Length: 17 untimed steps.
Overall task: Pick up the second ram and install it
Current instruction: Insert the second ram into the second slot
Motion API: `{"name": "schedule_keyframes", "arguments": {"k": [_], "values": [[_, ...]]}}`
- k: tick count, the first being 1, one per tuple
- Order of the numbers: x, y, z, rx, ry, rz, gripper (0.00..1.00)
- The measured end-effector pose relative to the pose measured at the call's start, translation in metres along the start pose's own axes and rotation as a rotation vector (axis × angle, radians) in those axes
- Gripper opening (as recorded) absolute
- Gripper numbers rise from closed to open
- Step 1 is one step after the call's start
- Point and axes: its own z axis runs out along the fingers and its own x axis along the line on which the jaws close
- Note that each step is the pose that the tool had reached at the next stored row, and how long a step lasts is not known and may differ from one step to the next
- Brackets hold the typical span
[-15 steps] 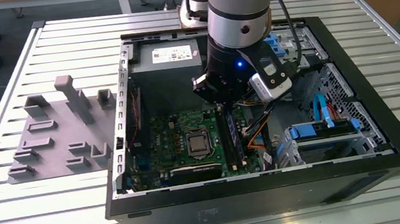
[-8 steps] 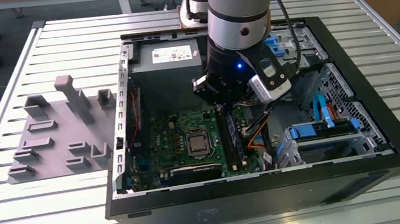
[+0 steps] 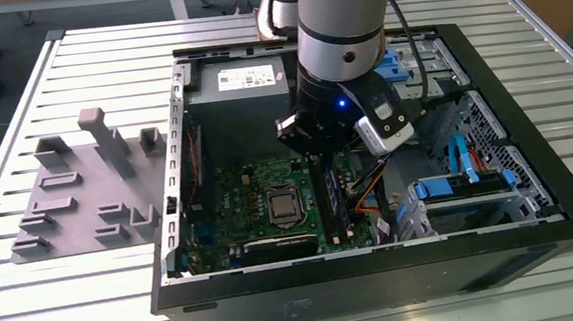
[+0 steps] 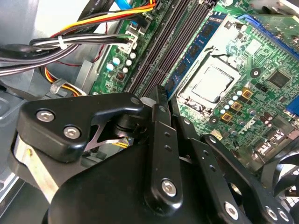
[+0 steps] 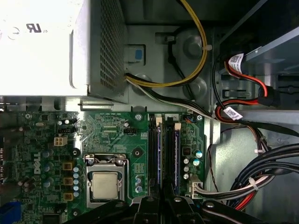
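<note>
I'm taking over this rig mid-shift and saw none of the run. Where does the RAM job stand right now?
Gripper: low inside the open case, over one end of the memory slots.
Sticks: two blue-green memory sticks stand in alternate slots beside the processor socket.
Done: both sticks appear to be in their slots.
Left: full seating is not confirmable here.

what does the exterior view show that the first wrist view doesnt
Exterior view alone: the arm reaching into the open case, the slatted table and a grey fixture beside the case. First wrist view alone: the yellow cable looping above the board. Shared: the motherboard with its processor socket, and the memory slots.
</note>
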Motion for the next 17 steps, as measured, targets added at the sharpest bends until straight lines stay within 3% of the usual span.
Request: {"name": "schedule_keyframes", "arguments": {"k": [9, 17], "values": [[-0.0005, -0.0021, 0.0085, -0.0003, 0.0001, 0.012, 0.14], [-0.0004, -0.0034, 0.0104, -0.0002, 0.0012, 0.017, 0.14]]}}
